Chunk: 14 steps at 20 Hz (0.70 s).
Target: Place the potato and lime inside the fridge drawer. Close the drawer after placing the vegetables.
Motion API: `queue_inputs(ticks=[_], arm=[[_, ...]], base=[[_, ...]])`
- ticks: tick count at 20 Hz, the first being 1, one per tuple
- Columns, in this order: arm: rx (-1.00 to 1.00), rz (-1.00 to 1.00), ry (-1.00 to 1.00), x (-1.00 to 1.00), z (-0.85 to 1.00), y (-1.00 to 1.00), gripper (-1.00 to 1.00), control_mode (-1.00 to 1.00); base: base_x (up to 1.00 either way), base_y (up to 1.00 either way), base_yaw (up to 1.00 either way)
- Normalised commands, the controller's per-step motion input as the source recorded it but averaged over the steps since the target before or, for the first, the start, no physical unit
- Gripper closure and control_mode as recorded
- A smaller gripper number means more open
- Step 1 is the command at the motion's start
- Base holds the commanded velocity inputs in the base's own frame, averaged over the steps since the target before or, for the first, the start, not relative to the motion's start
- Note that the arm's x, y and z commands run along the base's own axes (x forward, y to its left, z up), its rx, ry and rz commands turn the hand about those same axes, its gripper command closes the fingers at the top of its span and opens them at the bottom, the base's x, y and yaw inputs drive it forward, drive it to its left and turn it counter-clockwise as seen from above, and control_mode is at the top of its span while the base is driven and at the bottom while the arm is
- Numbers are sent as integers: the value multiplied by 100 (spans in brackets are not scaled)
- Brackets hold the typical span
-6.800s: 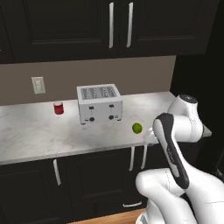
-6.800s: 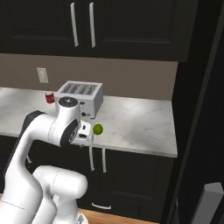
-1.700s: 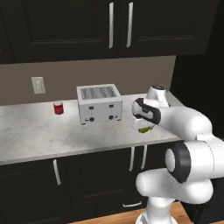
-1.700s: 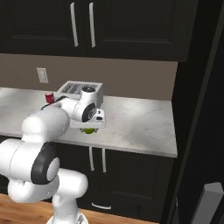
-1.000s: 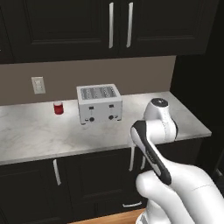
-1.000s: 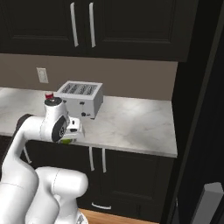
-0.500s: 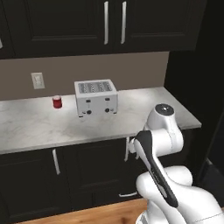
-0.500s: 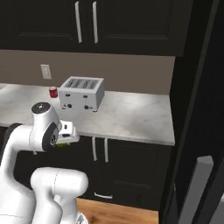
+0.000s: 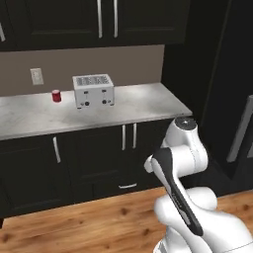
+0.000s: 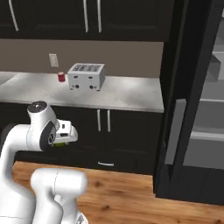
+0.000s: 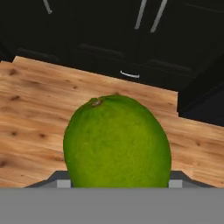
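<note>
The lime (image 11: 117, 142), a smooth yellow-green ball, looms large in the hand view, pressed between the fingers, with wooden floor behind it. In the right base view my gripper (image 10: 62, 139) is tucked low beside the arm's elbow, shut on the lime (image 10: 59, 142), well in front of the black cabinets. The open fridge (image 10: 210, 109) at the right shows pale shelves; I cannot make out the fridge drawer there. The potato is out of view.
A silver toaster (image 9: 93, 91) and a red can (image 9: 56, 96) stand on the marble counter (image 9: 143, 106). Black cabinets with silver handles run below it. The open fridge door (image 10: 175, 127) juts out at the right. Wooden floor (image 11: 30, 109) lies in front.
The whole picture has shifted: the base has backed off the counter and turned toward the fridge, which now shows at the right. The lime stays in the gripper, held low.
</note>
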Motion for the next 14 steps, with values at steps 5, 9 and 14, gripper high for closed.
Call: queue_inputs(ticks=[5,9,14], arm=[[0,0,0,0,0,0,100,100],[0,0,0,0,0,0,100,100],[0,0,0,0,0,0,100,100]], base=[[-60,-91,-5],[0,-100,0],[10,-100,0]])
